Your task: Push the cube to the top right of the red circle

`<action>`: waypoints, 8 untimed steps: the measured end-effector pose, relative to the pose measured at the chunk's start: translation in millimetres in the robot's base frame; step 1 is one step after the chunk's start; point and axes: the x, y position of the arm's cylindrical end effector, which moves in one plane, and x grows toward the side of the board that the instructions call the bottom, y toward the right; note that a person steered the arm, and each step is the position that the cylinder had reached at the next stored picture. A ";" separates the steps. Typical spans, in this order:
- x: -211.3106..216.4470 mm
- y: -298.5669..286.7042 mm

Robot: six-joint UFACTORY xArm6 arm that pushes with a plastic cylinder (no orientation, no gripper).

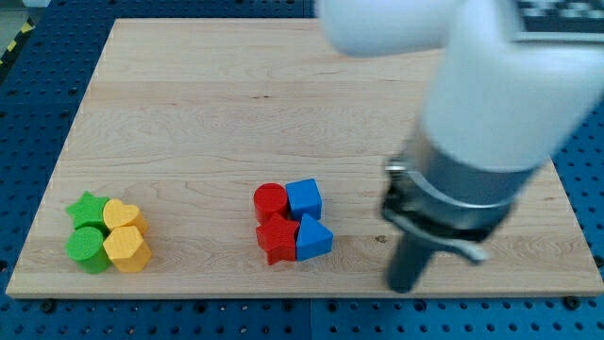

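Observation:
A blue cube [304, 198] sits near the board's bottom middle, touching the right side of a red circle [270, 201]. Below them a red star [277, 237] and a blue triangle [313, 238] lie side by side, packed against the upper pair. My rod comes down at the view's right, and my tip [404, 286] rests on the board near the bottom edge. It is well to the right of the blue triangle and apart from every block.
At the bottom left a second cluster holds a green star [87, 208], a yellow heart [121, 216], a green cylinder [87, 248] and a yellow hexagon [126, 249]. The arm's white and grey body [491, 123] covers the board's upper right.

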 end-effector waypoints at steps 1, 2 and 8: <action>0.2 -54.7; -0.6 -55.1; -30.8 -78.8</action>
